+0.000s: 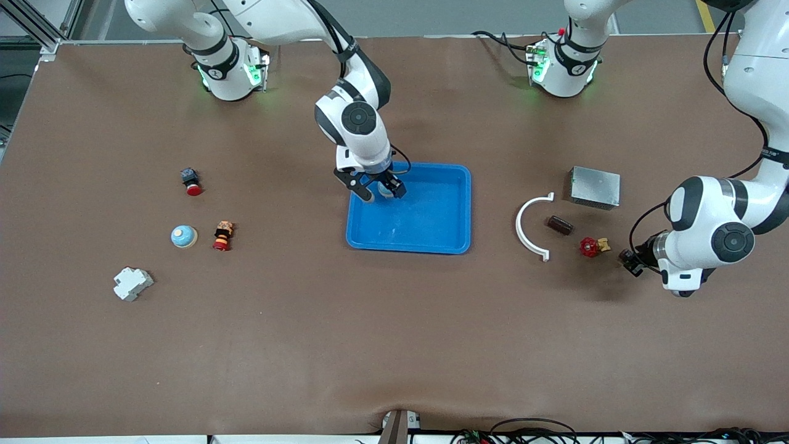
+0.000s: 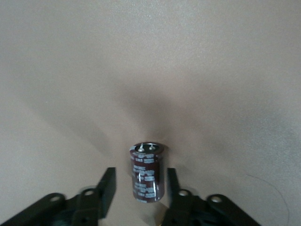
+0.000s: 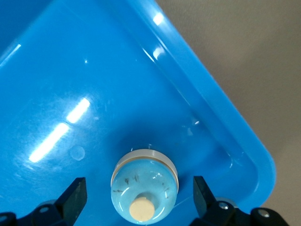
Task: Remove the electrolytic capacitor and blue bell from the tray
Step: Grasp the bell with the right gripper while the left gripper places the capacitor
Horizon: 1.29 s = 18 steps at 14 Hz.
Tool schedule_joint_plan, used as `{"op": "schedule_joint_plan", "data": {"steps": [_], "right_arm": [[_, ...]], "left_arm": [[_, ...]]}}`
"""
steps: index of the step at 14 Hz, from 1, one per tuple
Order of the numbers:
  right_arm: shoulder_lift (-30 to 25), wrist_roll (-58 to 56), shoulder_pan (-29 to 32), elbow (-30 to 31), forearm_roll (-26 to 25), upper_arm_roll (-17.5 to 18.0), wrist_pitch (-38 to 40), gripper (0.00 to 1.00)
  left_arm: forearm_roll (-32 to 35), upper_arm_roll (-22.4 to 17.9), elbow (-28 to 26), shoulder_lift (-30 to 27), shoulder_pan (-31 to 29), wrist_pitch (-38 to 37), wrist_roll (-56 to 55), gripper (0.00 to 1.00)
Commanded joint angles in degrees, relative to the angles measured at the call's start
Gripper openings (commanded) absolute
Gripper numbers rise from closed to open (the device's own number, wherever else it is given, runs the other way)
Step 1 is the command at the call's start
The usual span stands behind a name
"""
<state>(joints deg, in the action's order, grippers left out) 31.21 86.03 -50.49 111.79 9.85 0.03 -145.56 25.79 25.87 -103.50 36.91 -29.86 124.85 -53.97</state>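
Observation:
A dark brown capacitor [image 2: 148, 172] with pale print rests on the brown table between the fingers of my left gripper [image 2: 141, 178], which is open with a gap on each side of it. In the front view the left gripper [image 1: 630, 260] is low over the table at the left arm's end, and it hides that capacitor. A light blue bell [image 3: 143, 188] with a cream knob sits in a corner of the blue tray [image 3: 94, 70]. My right gripper [image 3: 138, 188] is open around the bell without touching it, and it hangs over that tray [image 1: 425, 216] corner [image 1: 379, 188].
Near the left gripper lie a red valve [image 1: 592, 246], a brown cylinder [image 1: 560, 225], a white curved piece [image 1: 545, 254] and a metal box [image 1: 594, 187]. Toward the right arm's end lie another blue bell [image 1: 183, 236], two red-capped switches [image 1: 192, 182] [image 1: 222, 235] and a white block [image 1: 132, 283].

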Motion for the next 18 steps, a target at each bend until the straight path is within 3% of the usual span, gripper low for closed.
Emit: {"op": "schedule_joint_plan", "data": {"steps": [1,5,6,11,12,18], "right_arm": [[1.1,1.4,-1.2,-1.7,0.0,-0.8,0.1,1.00],[2.2,1.7,-1.5,-2.6,0.0,-0.9,0.1,1.00],[2.4,1.7,-1.6,-2.9,-0.1,-1.0,0.2,0.96],[2.5,1.8,-1.6,-3.2,-0.1,-1.0,0.1,0.08],[2.5,1.9,-1.7,-3.2,-0.1,-1.0,0.1,0.00],[2.2,2.4,-1.3,-5.0,-0.1,-1.1,1.6,0.00]], "left_arm": [[0.7,0.2,-0.6,-0.9,-0.4,0.5,-0.1,1.00],[0.2,0.5,-0.7,-1.9,-0.3,0.2,-1.0,1.00],[0.1,0.8,-0.7,-2.6,-0.3,-0.2,-0.9,1.00],[-5.0,3.7,-1.7,-6.4,-0.5,-1.2,-0.2,1.00],[-6.7,5.6,-1.5,-7.2,-0.5,-2.7,-0.4,1.00],[-9.4,13.5,0.7,-14.7,-0.5,-11.6,-0.5,1.00]]}}
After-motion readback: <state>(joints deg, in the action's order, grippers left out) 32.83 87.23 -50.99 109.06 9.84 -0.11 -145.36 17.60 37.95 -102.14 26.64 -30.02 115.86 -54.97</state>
